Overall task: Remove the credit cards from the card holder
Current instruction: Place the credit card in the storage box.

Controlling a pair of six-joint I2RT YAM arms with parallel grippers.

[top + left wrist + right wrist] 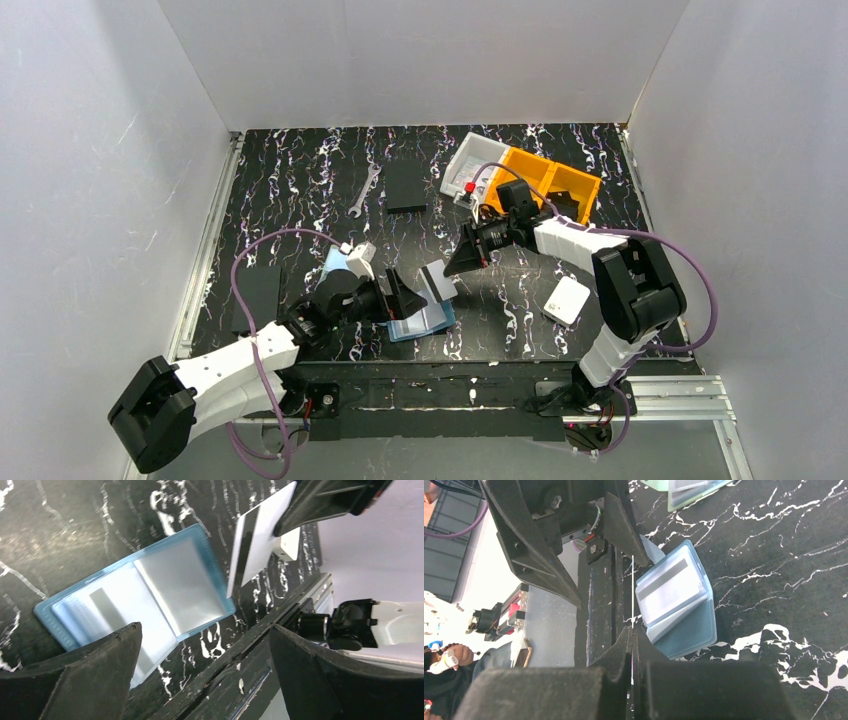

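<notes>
The blue card holder (428,322) lies open on the table near the front edge, its clear pockets facing up (150,592) (679,600). My right gripper (462,258) (632,630) is shut on a white credit card (437,278) with a black stripe (252,545), held just above the holder's right end. In the right wrist view that card is edge-on, a thin white line (632,590). My left gripper (398,295) (204,627) is open with nothing between its fingers, at the holder's left side. Another card holder lies on the table to the left.
A wrench (367,190) and a flat black rectangle (406,185) lie at the back. Another black rectangle (258,295) lies at the left. An orange bin (548,180) and a clear bin (472,160) stand at the back right. A white rounded box (567,300) rests at the right.
</notes>
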